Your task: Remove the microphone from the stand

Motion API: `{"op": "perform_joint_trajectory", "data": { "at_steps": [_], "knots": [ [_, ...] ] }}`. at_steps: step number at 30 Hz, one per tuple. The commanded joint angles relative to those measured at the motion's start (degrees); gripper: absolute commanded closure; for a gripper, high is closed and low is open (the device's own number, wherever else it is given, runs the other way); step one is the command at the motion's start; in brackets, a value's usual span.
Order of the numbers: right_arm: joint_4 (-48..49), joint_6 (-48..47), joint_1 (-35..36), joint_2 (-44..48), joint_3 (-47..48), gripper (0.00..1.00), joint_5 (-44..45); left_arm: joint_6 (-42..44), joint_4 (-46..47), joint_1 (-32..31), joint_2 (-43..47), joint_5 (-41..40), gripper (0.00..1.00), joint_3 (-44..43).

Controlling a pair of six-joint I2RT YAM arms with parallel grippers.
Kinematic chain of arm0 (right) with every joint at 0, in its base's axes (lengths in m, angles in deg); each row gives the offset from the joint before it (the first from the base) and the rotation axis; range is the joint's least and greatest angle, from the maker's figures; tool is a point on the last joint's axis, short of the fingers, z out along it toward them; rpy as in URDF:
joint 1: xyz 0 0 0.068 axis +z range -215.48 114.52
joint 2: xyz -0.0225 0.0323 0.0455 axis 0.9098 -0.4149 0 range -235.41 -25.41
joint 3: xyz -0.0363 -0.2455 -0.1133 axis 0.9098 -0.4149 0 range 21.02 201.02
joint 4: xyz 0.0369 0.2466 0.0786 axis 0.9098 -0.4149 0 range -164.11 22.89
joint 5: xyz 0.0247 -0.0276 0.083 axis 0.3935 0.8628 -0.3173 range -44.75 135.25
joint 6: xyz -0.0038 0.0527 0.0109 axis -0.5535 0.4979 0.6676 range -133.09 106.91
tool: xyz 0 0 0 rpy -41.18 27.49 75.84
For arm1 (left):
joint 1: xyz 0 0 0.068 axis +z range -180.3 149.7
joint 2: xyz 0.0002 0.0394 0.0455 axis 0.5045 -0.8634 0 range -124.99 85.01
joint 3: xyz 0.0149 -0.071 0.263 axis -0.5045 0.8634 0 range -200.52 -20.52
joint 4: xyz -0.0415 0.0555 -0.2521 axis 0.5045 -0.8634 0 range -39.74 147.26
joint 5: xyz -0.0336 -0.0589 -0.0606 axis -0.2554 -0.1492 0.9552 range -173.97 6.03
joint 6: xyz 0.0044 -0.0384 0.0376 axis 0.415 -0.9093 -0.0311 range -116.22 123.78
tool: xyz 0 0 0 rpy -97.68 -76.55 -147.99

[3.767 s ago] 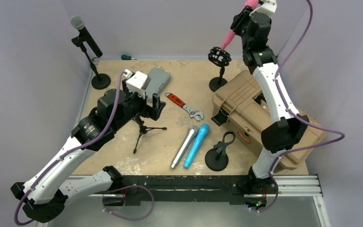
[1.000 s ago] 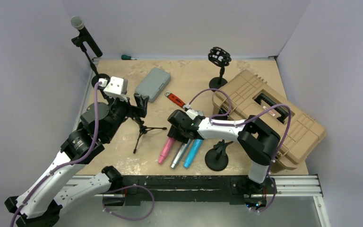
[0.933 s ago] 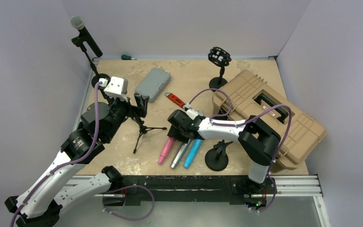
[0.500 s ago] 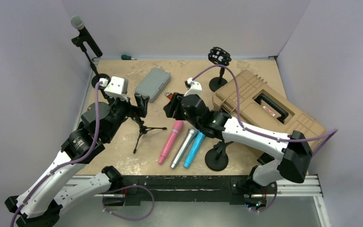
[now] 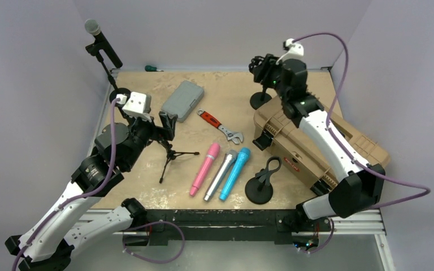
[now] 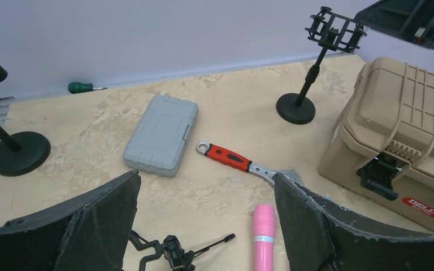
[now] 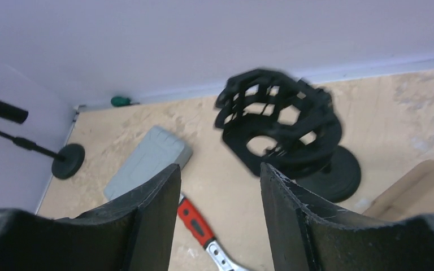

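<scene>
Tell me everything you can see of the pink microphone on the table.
The pink microphone is a slim plastic-looking rod with a rounded head and a silver band below it. It lies flat on the beige table, head toward the far side, just left of the silver microphone. No gripper touches it.

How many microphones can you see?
4: a pink microphone, a silver microphone and a blue microphone lie side by side; a black microphone sits on the far-left stand.
</scene>
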Motion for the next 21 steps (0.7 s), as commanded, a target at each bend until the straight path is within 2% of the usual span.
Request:
{"op": "perform_joint_trajectory", "data": {
  "at_steps": [1,6,12,21],
  "knots": [
    [2.23,-0.72,-9.8,-0.05,5.89,0.48,-15.09,-0.37,2.85,0.22,0.42,-0.28,0.14,0.21],
    [0.73,-1.0,-16.3,-5.7,11.66,0.42,-20.09,-0.59,2.8,0.22,0.41,-0.01,0.14,0.13],
    [-5.33,-0.36,-22.85,-17.3,22.9,0.43,-28.59,-0.72,2.83,0.22,0.36,0.16,0.15,0.16],
    [-14.13,-2.36,-26.78,-27.39,33.33,0.59,-36.13,-0.76,2.77,0.22,-0.21,0.34,0.14,0.12]
  ]
}}
